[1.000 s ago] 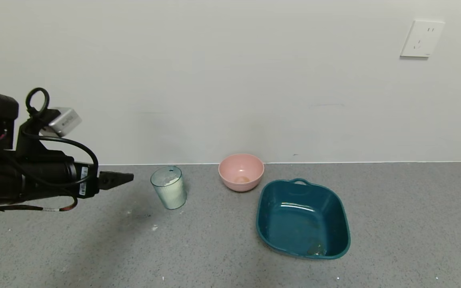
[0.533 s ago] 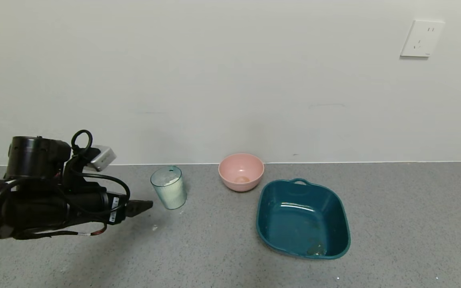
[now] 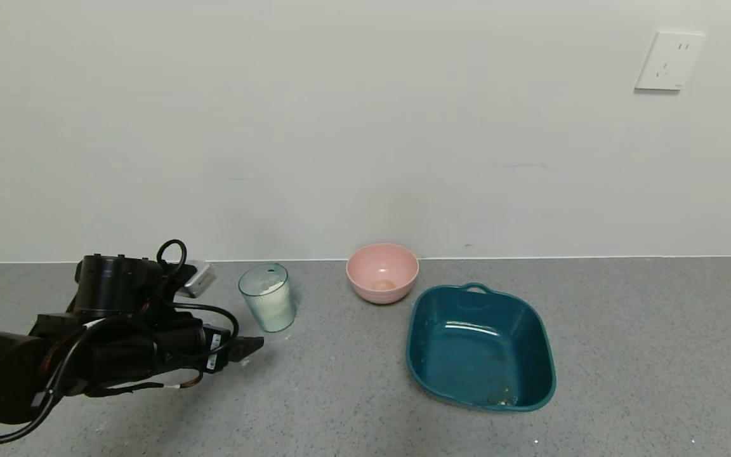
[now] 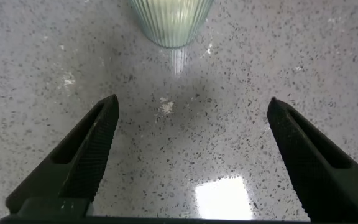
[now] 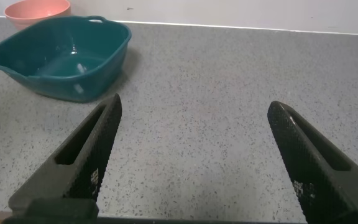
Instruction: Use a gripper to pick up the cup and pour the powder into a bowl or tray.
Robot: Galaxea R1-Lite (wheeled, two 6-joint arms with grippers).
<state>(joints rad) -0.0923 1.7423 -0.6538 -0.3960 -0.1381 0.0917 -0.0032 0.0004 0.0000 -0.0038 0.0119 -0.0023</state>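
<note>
The clear blue-green ribbed cup (image 3: 268, 297) stands upright on the grey counter, holding white powder (image 3: 270, 287). Its base shows in the left wrist view (image 4: 170, 21). My left gripper (image 3: 252, 346) is low over the counter, just in front and left of the cup, not touching it. In the left wrist view the left gripper (image 4: 191, 106) is open and empty, jaws wide apart. The dark teal basin (image 3: 533, 336) sits to the right of the cup. My right gripper (image 5: 194, 106) is open and empty over bare counter, out of the head view; the basin (image 5: 107, 62) lies ahead of it.
A pink round bowl (image 3: 382, 271) stands by the wall between cup and basin, also in the right wrist view (image 5: 36, 9). Small white powder specks (image 4: 165, 107) lie on the counter near the cup. A wall rises behind the counter, with a socket (image 3: 669, 61).
My left arm has come down and moved right, from above the counter to low beside the cup. The cup, bowl and basin have not moved.
</note>
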